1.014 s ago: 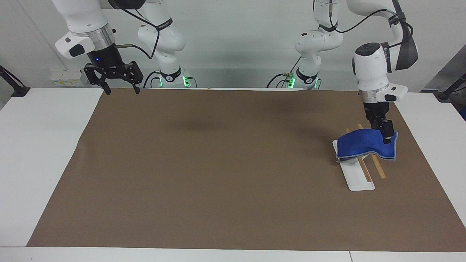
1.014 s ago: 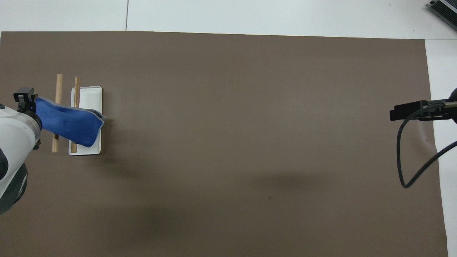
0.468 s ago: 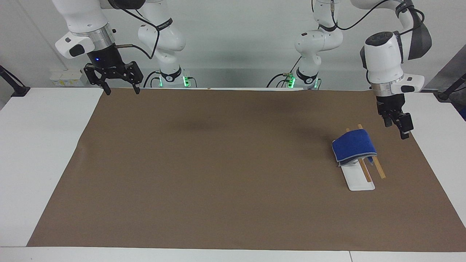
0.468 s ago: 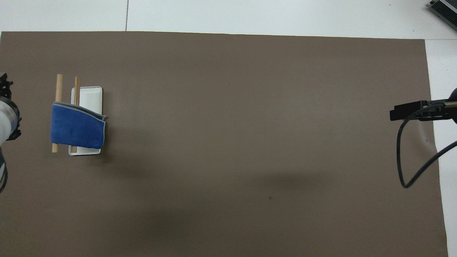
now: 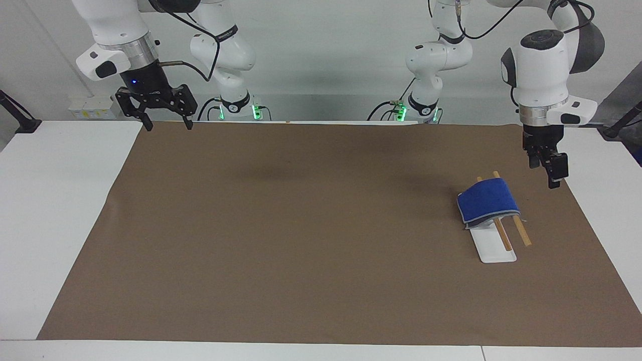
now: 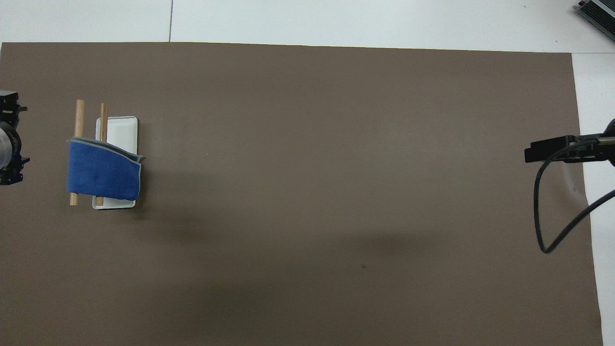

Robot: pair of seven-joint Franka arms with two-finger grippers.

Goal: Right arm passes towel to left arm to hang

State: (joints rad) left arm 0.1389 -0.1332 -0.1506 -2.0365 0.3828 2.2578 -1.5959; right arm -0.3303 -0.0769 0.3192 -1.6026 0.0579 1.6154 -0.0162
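Note:
The royal-blue towel [image 5: 488, 201] hangs draped over the two wooden rods [image 5: 521, 235] of a rack with a white base [image 5: 496, 250], at the left arm's end of the table. It also shows in the overhead view [image 6: 103, 175], over the rods [image 6: 79, 115] and the base [image 6: 122, 129]. My left gripper [image 5: 549, 173] is open and empty, raised beside the rack over the mat's edge, apart from the towel; it shows at the overhead view's edge [image 6: 9, 139]. My right gripper [image 5: 167, 123] is open and empty, and its arm waits over the mat's edge at its own end [image 6: 543, 150].
A brown mat [image 5: 311, 230] covers most of the white table [image 5: 60, 210]. A black cable [image 6: 543, 216] hangs from the right arm over the mat's edge.
My left gripper has let go of the towel, risen and moved away toward its end of the table. The towel has settled over both rods. The right arm has not moved.

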